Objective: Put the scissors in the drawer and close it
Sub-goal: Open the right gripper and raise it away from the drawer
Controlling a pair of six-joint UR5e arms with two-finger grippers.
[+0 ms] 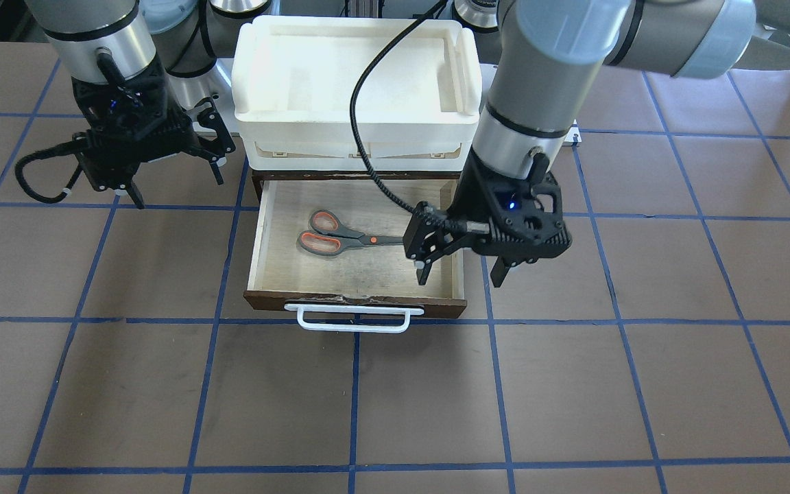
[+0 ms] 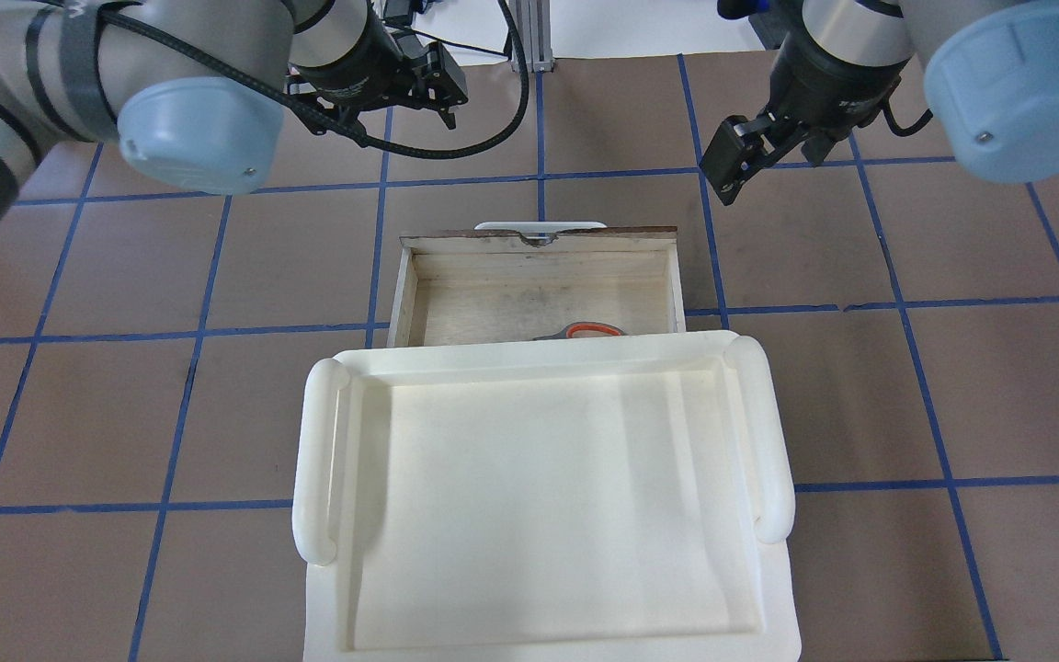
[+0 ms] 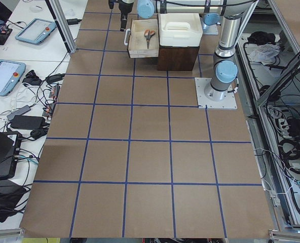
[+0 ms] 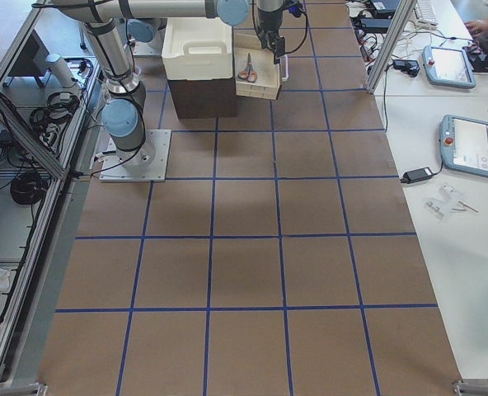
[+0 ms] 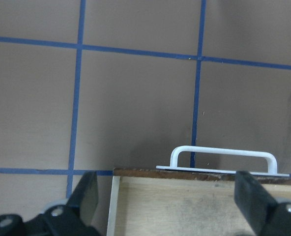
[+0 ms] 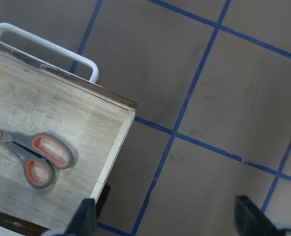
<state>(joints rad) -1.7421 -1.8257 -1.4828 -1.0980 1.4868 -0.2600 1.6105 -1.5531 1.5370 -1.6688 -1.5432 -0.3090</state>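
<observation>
The scissors (image 1: 340,237), grey handles lined orange-red, lie flat inside the open drawer (image 1: 354,300), handles toward the view's left. They also show in the right wrist view (image 6: 35,157), and one loop peeks out in the overhead view (image 2: 589,331). My left gripper (image 1: 460,278) is open and empty, hanging over the drawer's corner near its front; its wrist view shows the white bar handle (image 5: 224,155) just ahead. My right gripper (image 1: 179,191) is open and empty, above the table beside the drawer's other side.
A white plastic tray (image 1: 357,116) sits on top of the dark cabinet behind the drawer and hides the drawer's back part in the overhead view (image 2: 539,515). The left arm's black cable (image 1: 367,158) hangs over the drawer. Brown table with blue grid lines all around.
</observation>
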